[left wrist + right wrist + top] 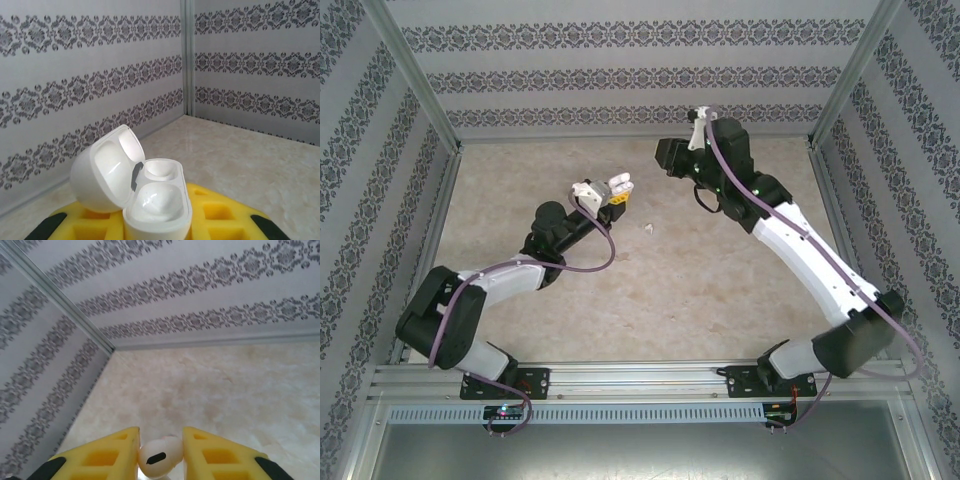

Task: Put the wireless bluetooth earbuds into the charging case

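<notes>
Glossy white earbud [159, 457] pinched in right gripper [160, 441]; left gripper [617, 190] clamps smooth, hinged-open case [159, 202].

Left tool [616, 193]: yellow fingers closed on a white charging case [621, 182], held clear of the worktop [720, 290]. The arm comes in from its base at lower left, elbow folded out to the left side. Right tool [668, 158]: dark, facing the left tool, apart from it and a bit further from the bases; can't make out its fingers from up here. Its arm is stretched long, with a white forearm link and a purple cable looped along it. Small white piece [647, 230] lies on the worktop between the tools, nearer the left tool's tip, on the base side; too small to ID. Patterned walls [620, 80] stand beyond both tools.
</notes>
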